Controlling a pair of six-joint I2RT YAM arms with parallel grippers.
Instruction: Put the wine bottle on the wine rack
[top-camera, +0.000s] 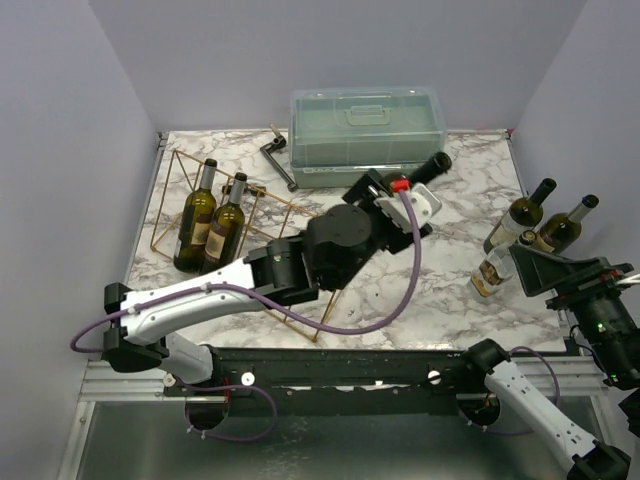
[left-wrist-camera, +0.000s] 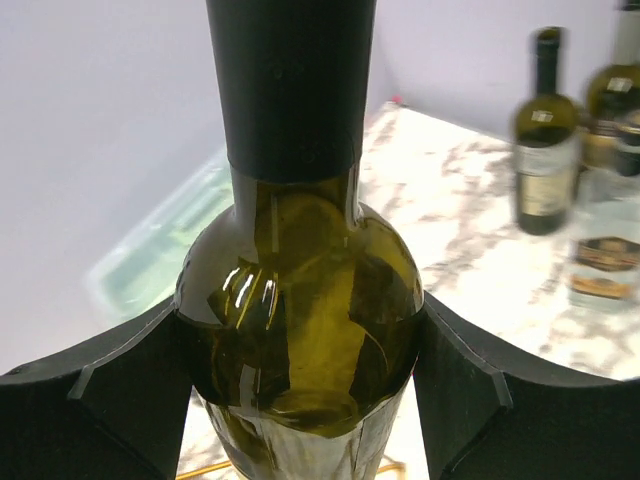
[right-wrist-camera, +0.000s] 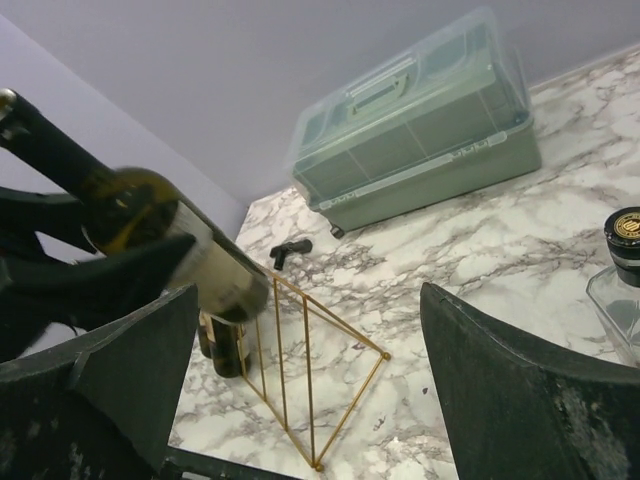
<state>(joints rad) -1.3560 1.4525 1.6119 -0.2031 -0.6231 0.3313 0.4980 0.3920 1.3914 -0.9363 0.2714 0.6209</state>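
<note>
The wine bottle (top-camera: 432, 166) is in the air, tilted, over the middle of the marble bench (top-camera: 450, 300). Its base is just above the near end of the gold wire wine rack (right-wrist-camera: 306, 380), and its neck points up and to the right, past the green lidded box (top-camera: 367, 130). The left fingers (left-wrist-camera: 100, 410) are clamped on its shoulder, just below the black capsule. The right fingers (right-wrist-camera: 530, 400) are spread wide with nothing between them, near the spare bottles (top-camera: 525, 215) at the right edge. Two bottles (top-camera: 195, 215) lie in the rack's far slots. The bottle looks like thick green glass: probably heavy, rigid, smooth and breakable. Held at the shoulder, most of its weight hangs beyond the fingers and may make it pivot or slip. A hold nearer mid-body would balance better. Its round body could also roll on the thin bars.
</note>
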